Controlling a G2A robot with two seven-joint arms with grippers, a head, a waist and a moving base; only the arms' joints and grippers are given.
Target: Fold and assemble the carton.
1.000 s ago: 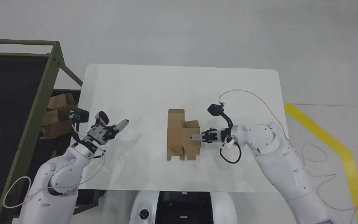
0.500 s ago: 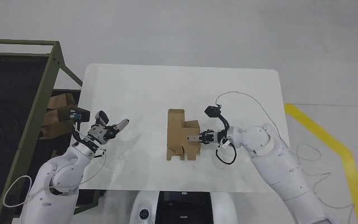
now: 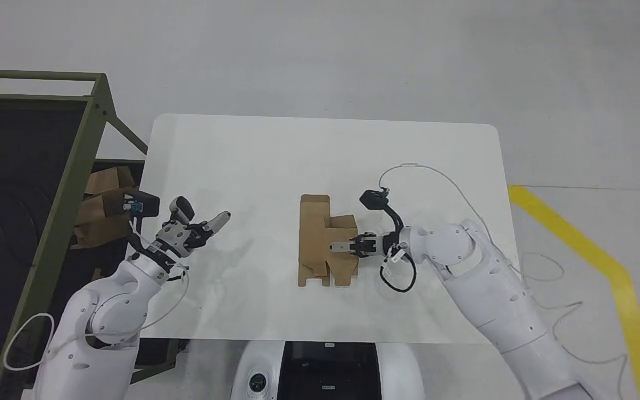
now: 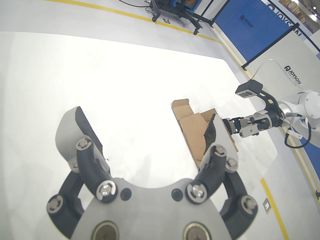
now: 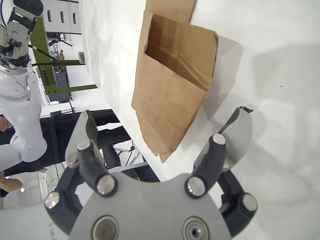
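Observation:
A brown cardboard carton [image 3: 325, 253] lies partly folded in the middle of the white table [image 3: 260, 160], one section raised into an open sleeve [image 5: 172, 76]. My right gripper [image 3: 343, 245] is at the carton's right side, open, its fingers [image 5: 87, 126] straddling the loose flap edge without closing on it. My left gripper [image 3: 200, 228] hovers open over the table's left part, well away from the carton [image 4: 197, 131], nothing between its pads [image 4: 87, 131].
A green metal frame [image 3: 90, 110] with cardboard stock [image 3: 105, 205] stands off the table's left edge. A thin cable [image 3: 440, 175] loops over the table by the right arm. Yellow floor tape [image 3: 575, 235] runs at the right.
The right gripper has crept leftward, closing in on the carton's right flap. The left arm has stayed where it was.

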